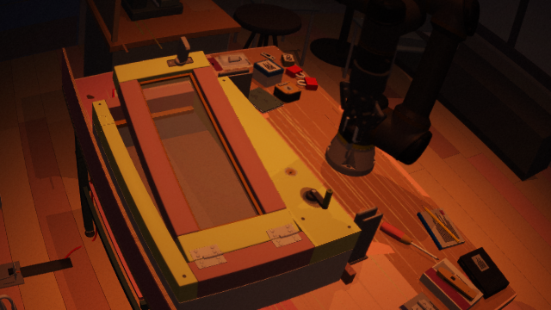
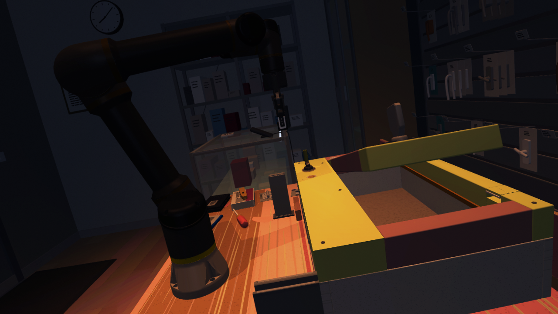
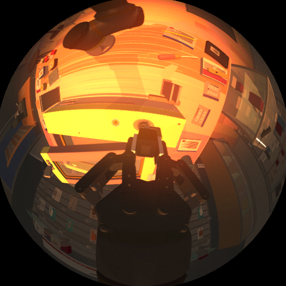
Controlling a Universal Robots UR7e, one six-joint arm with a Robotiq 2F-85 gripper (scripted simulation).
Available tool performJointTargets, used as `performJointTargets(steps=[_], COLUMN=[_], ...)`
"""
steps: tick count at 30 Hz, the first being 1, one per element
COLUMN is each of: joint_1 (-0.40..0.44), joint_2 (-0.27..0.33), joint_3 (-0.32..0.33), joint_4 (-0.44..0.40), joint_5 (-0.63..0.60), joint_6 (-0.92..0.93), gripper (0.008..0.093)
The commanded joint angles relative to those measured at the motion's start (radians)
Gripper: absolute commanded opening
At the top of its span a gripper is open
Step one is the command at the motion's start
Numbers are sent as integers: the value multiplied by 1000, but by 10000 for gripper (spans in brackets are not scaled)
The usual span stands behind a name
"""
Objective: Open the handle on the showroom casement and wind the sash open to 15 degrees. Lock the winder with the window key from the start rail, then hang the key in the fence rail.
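The window key's [image 3: 146, 144] thin shank is hidden behind its dark block head in the wrist camera; the key [image 2: 282, 122] hangs point-down, clamped in my closed gripper [image 3: 146, 157], high above the yellow frame rail. The winder crank [image 1: 319, 197] with its upright knob [image 2: 306, 159] sits on that rail below, near the small round keyhole [image 1: 290, 172]. The red and yellow sash [image 2: 421, 150] is tilted up off the frame. The casement handle [image 1: 184, 51] stands upright at the frame's far end.
Behind the bench stand a stool [image 1: 267, 19] and shelves of boxed hardware [image 2: 234, 113]. A dark upright rail bracket [image 1: 366, 232] stands by the frame's near corner, with a red screwdriver [image 1: 398, 234], boxes and cards beside it. Padlocks [image 1: 305, 82] lie at the far end.
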Motion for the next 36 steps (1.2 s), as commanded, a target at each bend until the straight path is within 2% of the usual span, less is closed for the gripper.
performJointTargets(steps=[1, 7, 13, 26, 36], joint_1=[25, 168, 244, 258, 259], joint_2=[4, 34, 57, 61, 59], joint_3=[-3, -24, -40, -34, 37], joint_4=[-2, -10, -17, -26, -94], joint_5=[0, 0, 0, 0, 0], joint_6=[24, 167, 244, 259, 260], gripper=[80, 80, 80, 80, 80])
